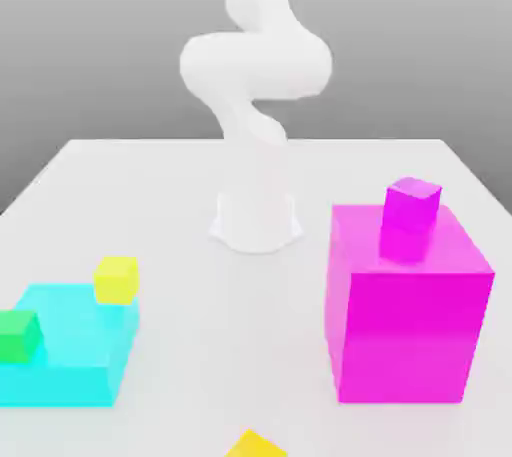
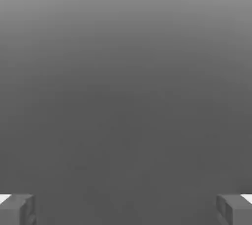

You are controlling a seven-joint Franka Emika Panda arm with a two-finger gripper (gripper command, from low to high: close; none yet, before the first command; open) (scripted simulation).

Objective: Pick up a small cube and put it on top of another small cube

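Observation:
A small yellow cube (image 1: 116,279) rests on the far corner of a low cyan block (image 1: 75,350). On that block's near corner, at the exterior view's left, sits a small green cube (image 1: 18,335). A small purple cube (image 1: 412,203) stands on top of a big magenta cube (image 1: 410,320) at the exterior view's right. In the hand view my gripper (image 2: 126,210) is open, its two grey fingertips (image 2: 17,210) far apart with nothing between them and plain grey behind. The white arm (image 1: 255,75) rises from its base and leaves the exterior view at the top.
The arm's base (image 1: 256,220) stands in the middle of the white table (image 1: 230,345). A yellow object (image 1: 255,445) is cut off at the near edge. The big magenta cube is a tall obstacle at the exterior view's right.

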